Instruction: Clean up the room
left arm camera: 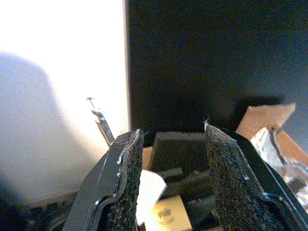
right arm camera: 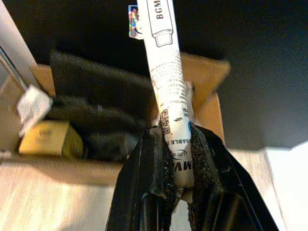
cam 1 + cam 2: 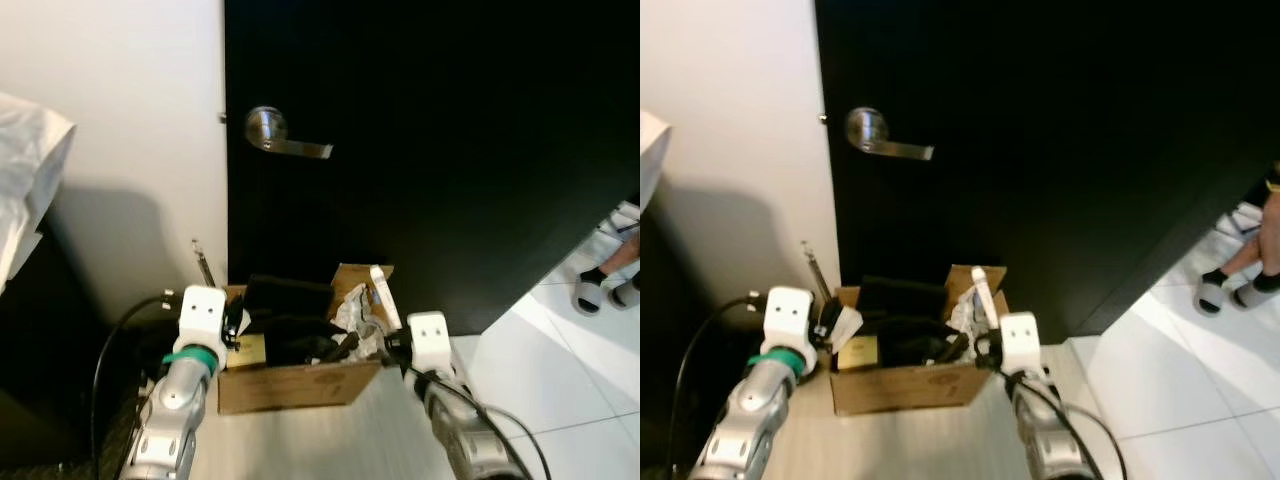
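Above the open brown cardboard box [image 3: 300, 385] by the black door [image 3: 430, 150], my right gripper [image 2: 175, 154] clamps a white printed tube [image 2: 166, 72], its long axis pointing over the box; my left gripper [image 1: 168, 183] hovers wide apart.

both eye views look forward and down from the head at a cardboard box [image 3: 300, 385] against a black door [image 3: 430, 150], arms at the lower edge. each wrist view looks along its own black fingers [image 1: 127, 183] from close above the box, sharing box and door with the eye views.
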Robot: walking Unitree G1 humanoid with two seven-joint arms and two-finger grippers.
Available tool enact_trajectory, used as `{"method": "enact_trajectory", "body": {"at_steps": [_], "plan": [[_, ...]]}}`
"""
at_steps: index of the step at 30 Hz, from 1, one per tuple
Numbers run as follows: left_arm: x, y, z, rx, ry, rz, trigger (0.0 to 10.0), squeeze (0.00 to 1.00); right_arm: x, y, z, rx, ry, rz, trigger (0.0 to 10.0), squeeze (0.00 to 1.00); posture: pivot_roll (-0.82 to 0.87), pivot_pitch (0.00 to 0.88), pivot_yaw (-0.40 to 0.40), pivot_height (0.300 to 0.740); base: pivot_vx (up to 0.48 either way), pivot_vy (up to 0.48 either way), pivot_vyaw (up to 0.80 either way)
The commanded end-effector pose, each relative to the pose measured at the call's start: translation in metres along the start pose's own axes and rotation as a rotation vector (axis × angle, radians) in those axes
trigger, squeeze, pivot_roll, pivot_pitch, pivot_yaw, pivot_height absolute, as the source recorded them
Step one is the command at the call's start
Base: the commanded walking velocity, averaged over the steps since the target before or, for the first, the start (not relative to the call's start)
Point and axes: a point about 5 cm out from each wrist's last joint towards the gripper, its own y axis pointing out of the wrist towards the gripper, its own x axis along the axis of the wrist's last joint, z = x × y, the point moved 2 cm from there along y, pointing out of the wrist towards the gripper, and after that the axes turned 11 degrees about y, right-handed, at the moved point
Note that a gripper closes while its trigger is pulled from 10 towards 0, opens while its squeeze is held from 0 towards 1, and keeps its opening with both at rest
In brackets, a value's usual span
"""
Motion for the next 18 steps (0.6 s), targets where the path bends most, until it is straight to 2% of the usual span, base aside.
{"method": "enact_trajectory", "body": {"at_steps": [1,10,18], "plan": [[-0.002,0.000,0.005,0.011,0.009,0.015,10.0,0.00,-0.007,0.000,0.003,0.014,0.010,0.036,10.0,0.00,0.12,0.049,-0.142,0.740,0.281,0.000,0.00],[0.004,0.002,0.017,0.027,0.053,0.001,10.0,0.00,0.004,0.006,0.006,0.032,0.014,0.028,10.0,0.00,0.13,0.099,-0.170,0.740,0.279,0.000,0.00],[0.009,-0.002,0.010,0.000,0.066,-0.022,10.0,0.00,0.000,0.005,-0.001,0.016,-0.017,0.056,10.0,0.00,0.12,0.117,-0.182,0.740,0.245,0.000,0.00]]}}
